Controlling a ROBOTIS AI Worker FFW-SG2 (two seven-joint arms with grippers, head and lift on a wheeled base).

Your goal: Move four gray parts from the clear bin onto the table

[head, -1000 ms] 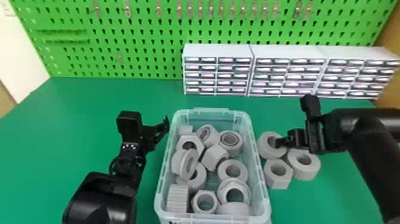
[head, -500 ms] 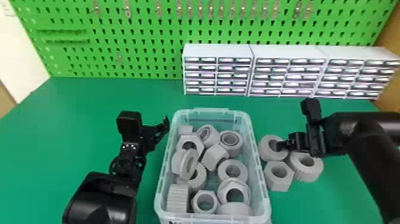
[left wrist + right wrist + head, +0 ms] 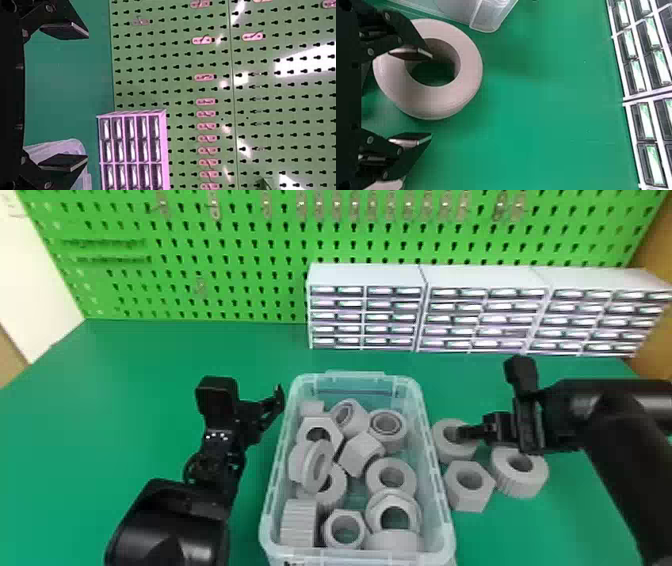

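Jaws spread wide on the right gripper [image 3: 432, 96], pinching nothing, with one finger [image 3: 413, 54] over or inside the hole of the ring-shaped part [image 3: 468, 73] (impossible to tell which) and the other beyond its rim. Spread as well, and empty, on the left gripper [image 3: 87, 97], parked just beside the nine-o'clock wall of the clear bin [image 3: 355, 376]. With twelve at the back of the head view: green table [image 3: 100, 390] underneath, pegboard [image 3: 225, 305] at twelve, drawer units [image 3: 370, 275] toward one. Near the middle, the clear bin, long axis roughly twelve to six, loaded with gray parts. Outside its three-o'clock wall, on the table, three parts: ribbed round part [image 3: 530, 486] at about four from the right fingertips, hex nut [image 3: 465, 499] at about six, ring-shaped part right beneath, hole upward. Probably one part short of four. Next, presumably a straight lift, to avoid dragging the ring-shaped part, then a swing toward nine o'clock over the wall. Likely candidate: the lined round part [image 3: 387, 446] inside, at nine from the right gripper, hole facing mostly up, nearer to the right gripper than to the left.
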